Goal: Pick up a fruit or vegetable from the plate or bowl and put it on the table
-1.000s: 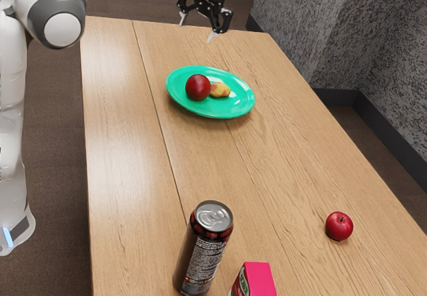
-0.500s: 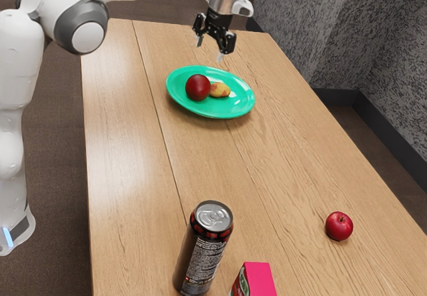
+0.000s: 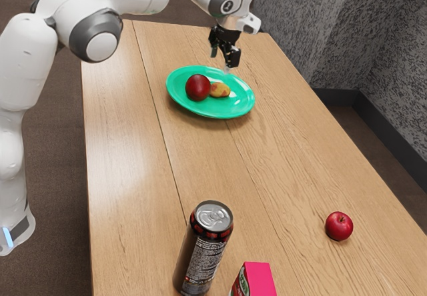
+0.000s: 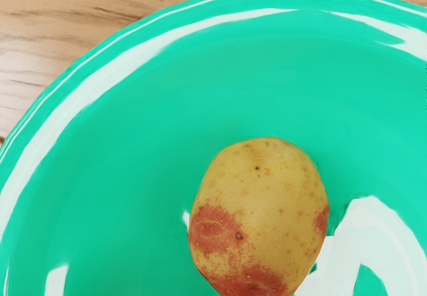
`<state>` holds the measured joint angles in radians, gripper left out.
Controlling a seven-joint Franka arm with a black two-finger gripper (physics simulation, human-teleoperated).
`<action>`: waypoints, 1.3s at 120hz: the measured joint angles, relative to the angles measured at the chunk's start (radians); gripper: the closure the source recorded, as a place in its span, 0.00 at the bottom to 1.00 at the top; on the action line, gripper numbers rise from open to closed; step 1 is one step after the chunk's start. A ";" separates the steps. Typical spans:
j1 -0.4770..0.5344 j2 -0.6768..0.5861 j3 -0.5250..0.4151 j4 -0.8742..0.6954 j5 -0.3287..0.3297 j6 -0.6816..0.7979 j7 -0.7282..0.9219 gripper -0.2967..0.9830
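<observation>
Above the glossy green plate (image 3: 237, 105), the black gripper (image 3: 221, 61) points downward with its two fingers spread apart and nothing gripped between them. The plate, oval in outline in the exterior view, has a smooth raised rim, and pale streaks of light curve along its inner wall. On it lies a potato (image 3: 219, 90), egg-shaped, its matte yellow skin dotted with dark pits and blotched rusty red toward one end. Beside it sits a smooth, ball-shaped red fruit (image 3: 198, 87), deep crimson; I cannot tell whether the two touch.

The table (image 3: 280, 169) beneath is pale brown wood with streaked grain and long straight seams between its boards. Well apart from the plate, toward the exterior view's right, a small shiny apple (image 3: 339, 226) rests on the wood, rounded and dimpled at the stem. Nearer the camera stands a tall can (image 3: 203, 256), a dark cylinder with a bare silvery metal lid and fine printing down its side. Just beside it is a flat-topped box (image 3: 259, 279), bright pink.
</observation>
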<state>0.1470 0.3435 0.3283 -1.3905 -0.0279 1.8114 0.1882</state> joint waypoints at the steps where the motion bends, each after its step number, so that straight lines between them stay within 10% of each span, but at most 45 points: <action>1: 0.000 0.002 0.000 0.000 -0.001 0.002 0.004 0.23; 156: 0.012 0.133 -0.002 -0.017 -0.078 0.047 0.263 0.23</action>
<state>0.1587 0.4765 0.3268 -1.4071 -0.1058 1.8585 0.4513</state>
